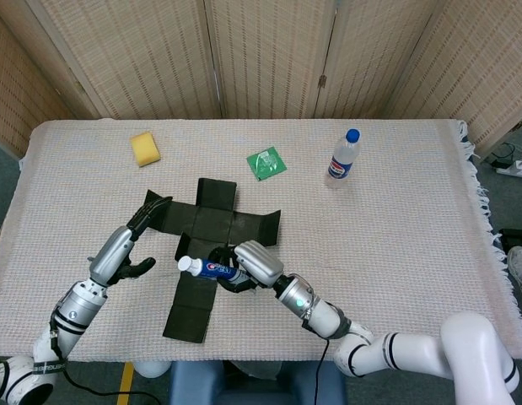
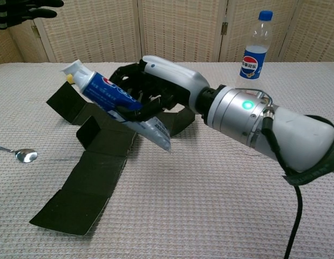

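My right hand [image 1: 250,263] grips a blue and white toothpaste tube [image 1: 207,269] over the flattened black cardboard box [image 1: 212,221]. In the chest view the tube [image 2: 109,94] is tilted, white cap up and to the left, flat tail down, held in the right hand [image 2: 158,85] above the box [image 2: 101,158]. My left hand [image 1: 126,244] hovers at the box's left flap with its fingers apart and nothing in it. Only its fingertips [image 2: 26,6] show at the top left of the chest view.
A yellow sponge [image 1: 145,148] lies at the back left, a green packet [image 1: 266,162] at the back middle, and a Pepsi bottle [image 1: 345,155] stands at the back right. A metal spoon [image 2: 19,154] lies left of the box. A tablecloth [image 1: 395,236] covers the table.
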### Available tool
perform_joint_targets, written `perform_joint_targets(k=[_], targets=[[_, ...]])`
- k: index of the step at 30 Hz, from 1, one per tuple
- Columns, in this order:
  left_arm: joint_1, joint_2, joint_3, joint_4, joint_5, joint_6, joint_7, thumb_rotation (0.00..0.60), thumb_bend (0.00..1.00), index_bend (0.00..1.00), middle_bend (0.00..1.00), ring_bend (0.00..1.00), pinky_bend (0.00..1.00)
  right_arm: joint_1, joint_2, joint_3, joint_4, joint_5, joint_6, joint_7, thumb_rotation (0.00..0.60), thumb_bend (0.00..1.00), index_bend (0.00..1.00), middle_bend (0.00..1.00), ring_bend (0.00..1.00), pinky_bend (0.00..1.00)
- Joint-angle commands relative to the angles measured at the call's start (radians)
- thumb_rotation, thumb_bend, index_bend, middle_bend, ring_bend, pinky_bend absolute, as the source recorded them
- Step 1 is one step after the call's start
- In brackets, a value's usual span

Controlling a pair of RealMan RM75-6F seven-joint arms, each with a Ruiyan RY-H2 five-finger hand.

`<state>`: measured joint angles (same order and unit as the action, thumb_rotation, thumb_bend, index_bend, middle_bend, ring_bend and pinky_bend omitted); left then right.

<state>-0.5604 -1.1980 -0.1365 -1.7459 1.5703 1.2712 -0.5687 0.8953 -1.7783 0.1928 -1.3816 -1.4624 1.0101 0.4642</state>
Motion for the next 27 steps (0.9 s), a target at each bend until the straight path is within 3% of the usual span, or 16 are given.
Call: perform_joint_targets(k=[1,27], targets=[[-0.010,-0.034,-0.002,0.009,-0.011,-0.014,0.040,0.043,0.16,0.00,0.05,0.01,0.00,0.009,-0.018,0.014,0.005,0.010,-0.008,0.002,0.600,1.00,0.64,0.59,0.65,0.61],[-0.049,-0.235,-0.010,0.124,0.006,-0.002,0.263,0.040,0.15,0.00,0.02,0.00,0.00,0.039,-0.127,0.095,0.019,0.098,-0.049,-0.025,0.600,1.00,0.67,0.61,0.67,0.61]])
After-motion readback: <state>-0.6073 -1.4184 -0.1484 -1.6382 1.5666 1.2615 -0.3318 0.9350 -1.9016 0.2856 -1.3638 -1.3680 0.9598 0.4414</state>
